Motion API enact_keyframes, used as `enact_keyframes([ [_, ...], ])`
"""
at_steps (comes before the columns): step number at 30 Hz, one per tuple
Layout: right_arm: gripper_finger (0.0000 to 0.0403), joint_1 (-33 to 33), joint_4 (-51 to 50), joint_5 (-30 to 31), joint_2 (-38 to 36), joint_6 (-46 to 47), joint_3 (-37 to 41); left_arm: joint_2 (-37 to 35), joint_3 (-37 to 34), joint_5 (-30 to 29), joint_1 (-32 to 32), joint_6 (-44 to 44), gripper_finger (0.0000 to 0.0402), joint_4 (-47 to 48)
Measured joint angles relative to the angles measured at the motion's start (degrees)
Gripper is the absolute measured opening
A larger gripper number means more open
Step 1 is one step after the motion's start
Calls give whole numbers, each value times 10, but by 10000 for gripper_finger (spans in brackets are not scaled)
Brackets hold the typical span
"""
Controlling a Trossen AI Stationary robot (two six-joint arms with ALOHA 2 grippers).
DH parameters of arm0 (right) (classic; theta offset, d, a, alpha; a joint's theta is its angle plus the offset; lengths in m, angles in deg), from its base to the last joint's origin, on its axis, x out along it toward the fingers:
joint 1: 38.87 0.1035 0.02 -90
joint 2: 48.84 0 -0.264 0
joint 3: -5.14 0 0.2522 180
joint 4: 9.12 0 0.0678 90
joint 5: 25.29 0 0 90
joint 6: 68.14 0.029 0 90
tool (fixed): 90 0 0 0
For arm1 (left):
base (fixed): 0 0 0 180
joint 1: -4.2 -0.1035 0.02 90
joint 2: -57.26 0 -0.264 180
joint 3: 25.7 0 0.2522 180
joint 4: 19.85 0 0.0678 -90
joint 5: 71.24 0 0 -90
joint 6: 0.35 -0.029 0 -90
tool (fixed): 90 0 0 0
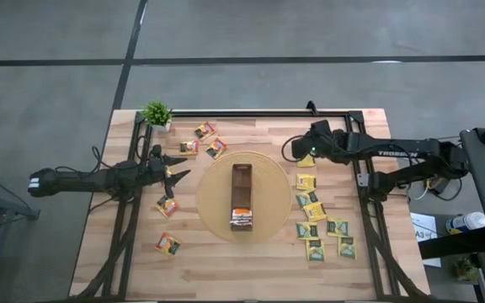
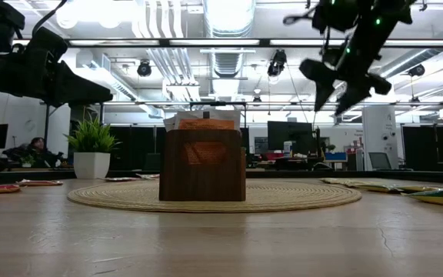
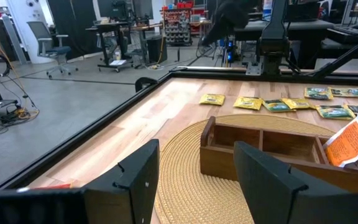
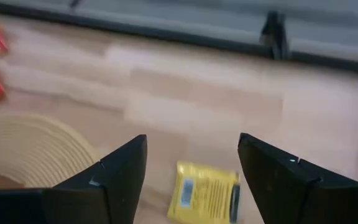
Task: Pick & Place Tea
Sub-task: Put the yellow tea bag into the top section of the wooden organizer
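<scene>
Orange tea sachets (image 1: 205, 130) lie flat on the table's left half, and yellow and green ones (image 1: 314, 210) on its right half. A long brown box (image 1: 242, 189) sits on a round woven mat (image 1: 213, 198); orange-and-white sachets (image 1: 242, 219) fill its near compartment. My right gripper (image 4: 191, 140) hangs open above the table near the far right. One yellow sachet (image 4: 205, 193) lies flat below the gap between its fingers, untouched. My left gripper (image 1: 175, 172) waits open and level at the mat's left, pointing at the box (image 3: 272, 146).
A small potted plant (image 1: 157, 114) stands at the far left corner. A dark metal frame (image 1: 251, 112) runs along the far edge and down both sides of the table. Bare wood lies near the front edge (image 1: 242, 269).
</scene>
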Motion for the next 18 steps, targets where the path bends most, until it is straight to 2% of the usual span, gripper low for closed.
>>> enact_keyframes([
  [4, 244, -41, 2, -85, 14, 25, 19, 0, 0, 0, 0, 0, 202, 0],
  [18, 242, -120, 6, -173, 138, 16, 30, 0, 0, 0, 0, 0, 202, 0],
])
